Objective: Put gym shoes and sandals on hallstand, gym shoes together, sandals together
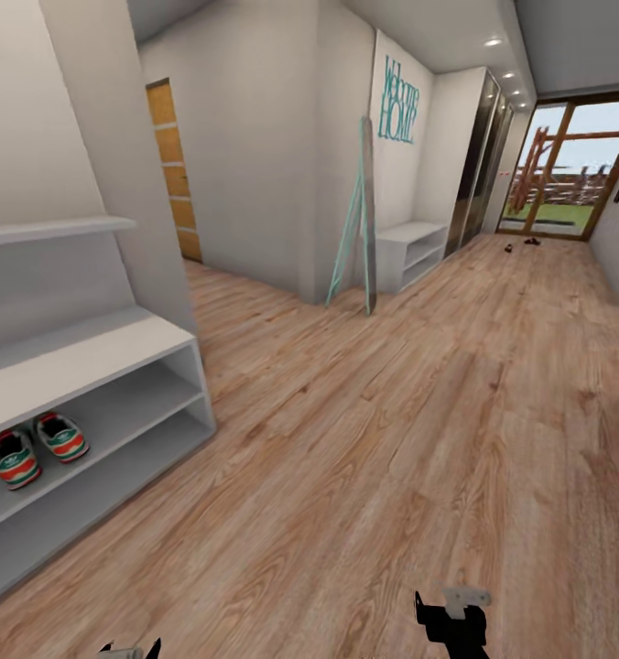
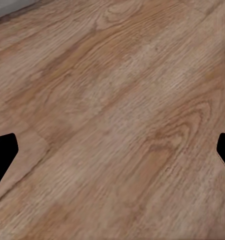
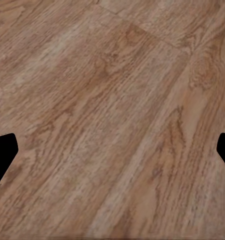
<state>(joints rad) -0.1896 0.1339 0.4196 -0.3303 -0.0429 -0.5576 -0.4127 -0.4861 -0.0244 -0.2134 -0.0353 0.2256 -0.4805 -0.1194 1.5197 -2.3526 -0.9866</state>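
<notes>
Already both gym shoes sit together on the hallstand shelf; sandals lie far down the corridor floor. Left claw and right claw are spread wide, empty.

We see our right claw as matte black, blocky housing topped by a pale grey bracket. Our left claw shows two black pointed tips with a grey piece between. Both wrist views show black, angular fingertips.
</notes>
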